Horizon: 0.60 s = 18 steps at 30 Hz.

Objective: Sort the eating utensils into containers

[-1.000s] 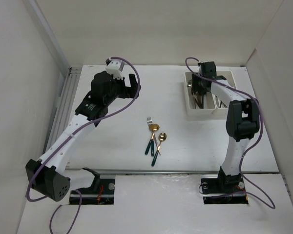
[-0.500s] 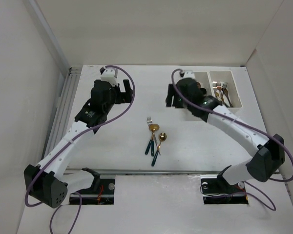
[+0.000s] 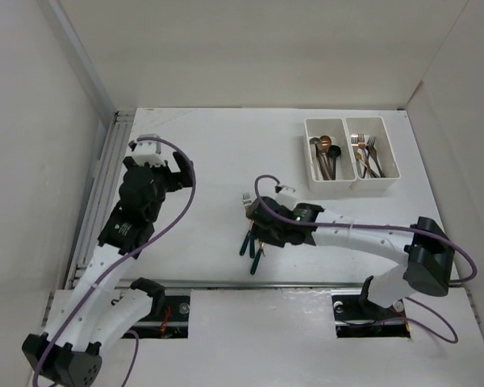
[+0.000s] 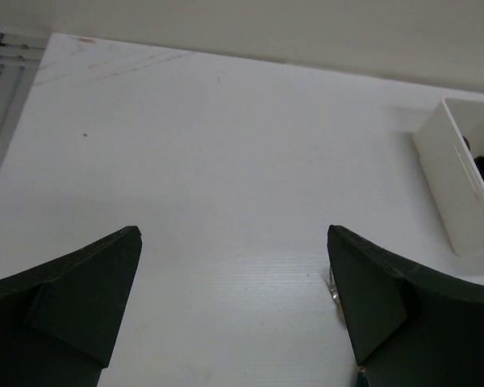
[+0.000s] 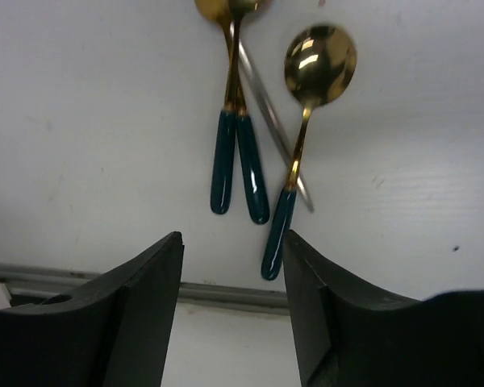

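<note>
Three utensils with gold heads and dark green handles [image 5: 252,177] lie together at the table's middle front, and a silver fork [image 3: 246,197] crosses them. One is a gold spoon [image 5: 319,60]; its handle lies just in front of my right fingertip. My right gripper [image 3: 262,230] hovers over this cluster, open and empty, seen from the wrist [image 5: 232,242]. My left gripper [image 3: 171,173] is open and empty over bare table at the left, also in its wrist view [image 4: 234,234]. The white two-compartment container [image 3: 351,184] stands at the back right, with spoons in its left bin and forks in its right.
A metal rail [image 3: 105,185] runs along the table's left edge. A grey seam [image 5: 226,292] marks the table's front edge, close below the utensil handles. White walls enclose the table on the left, back and right. A corner of the container [image 4: 456,185] shows in the left wrist view.
My right arm has swung from the container forward and left, down over the utensils at the table's middle. My left arm has drawn back toward the near left.
</note>
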### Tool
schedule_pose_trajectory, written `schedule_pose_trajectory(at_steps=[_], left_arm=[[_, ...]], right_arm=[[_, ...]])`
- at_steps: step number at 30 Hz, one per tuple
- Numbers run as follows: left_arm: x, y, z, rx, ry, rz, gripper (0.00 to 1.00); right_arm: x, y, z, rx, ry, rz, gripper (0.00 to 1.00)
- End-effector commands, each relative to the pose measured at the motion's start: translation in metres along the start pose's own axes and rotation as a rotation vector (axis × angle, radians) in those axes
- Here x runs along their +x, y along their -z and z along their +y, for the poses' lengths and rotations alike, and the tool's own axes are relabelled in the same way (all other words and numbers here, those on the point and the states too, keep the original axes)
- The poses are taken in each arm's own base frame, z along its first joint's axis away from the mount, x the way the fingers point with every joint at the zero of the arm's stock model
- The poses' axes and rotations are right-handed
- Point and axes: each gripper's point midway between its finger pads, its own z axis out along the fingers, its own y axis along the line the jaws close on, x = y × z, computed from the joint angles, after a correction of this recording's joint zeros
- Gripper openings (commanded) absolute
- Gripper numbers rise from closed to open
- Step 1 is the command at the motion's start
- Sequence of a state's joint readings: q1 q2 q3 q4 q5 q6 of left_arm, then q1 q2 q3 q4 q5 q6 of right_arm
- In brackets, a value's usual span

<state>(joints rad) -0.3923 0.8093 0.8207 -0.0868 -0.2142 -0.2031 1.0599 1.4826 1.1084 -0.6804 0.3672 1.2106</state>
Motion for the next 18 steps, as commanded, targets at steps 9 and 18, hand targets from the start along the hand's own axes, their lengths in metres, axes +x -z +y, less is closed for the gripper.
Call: schedule_pose_trajectory(at_steps=[9,18], left_arm=[[-0.031,0.031,0.021,-0.026,-0.010,-0.103,1.00],[-0.015,0.034,0.021,-0.008,0.015,-0.126,1.00]], right_arm=[[0.074,-0.030,-0.003,0.116,-0.152,0.095,0.50],[0.097,-0.044,-0.040,0.234,-0.148,0.126,0.49]])
